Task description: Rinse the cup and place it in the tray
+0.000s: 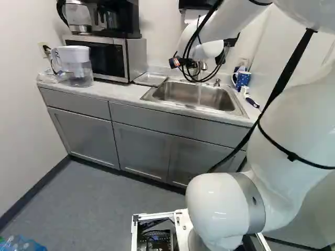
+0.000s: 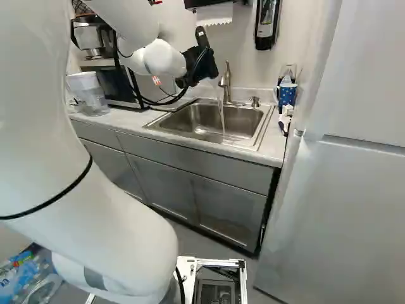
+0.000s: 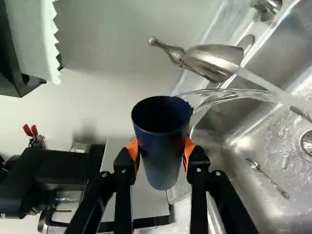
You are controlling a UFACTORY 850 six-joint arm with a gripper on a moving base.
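My gripper (image 2: 199, 65) is clamped on a dark blue cup (image 3: 162, 141), with one orange pad (image 3: 132, 151) against each side of its wall. The cup is held near the faucet (image 2: 226, 82), to its left, and is tipped onto its side with the mouth visible in the wrist view. A clear arc of water extends from the rim toward the sink (image 2: 254, 140). A separate stream (image 2: 221, 117) runs from the faucet spout down into the basin. A spoon (image 3: 268, 178) lies on the basin floor. The metal tray (image 1: 151, 79) is on the counter (image 1: 123, 93) to the left of the sink, between the sink and the microwave (image 1: 110, 57); the cup is outside the tray. A water pitcher (image 1: 78, 68) stands at the left end of the counter, left of the microwave. Right of the sink stand a blue mug (image 2: 286, 94) with white spots and, nearer, a brush (image 1: 252, 101). A soap pump (image 2: 254, 101) is mounted behind the sink, right of the faucet.
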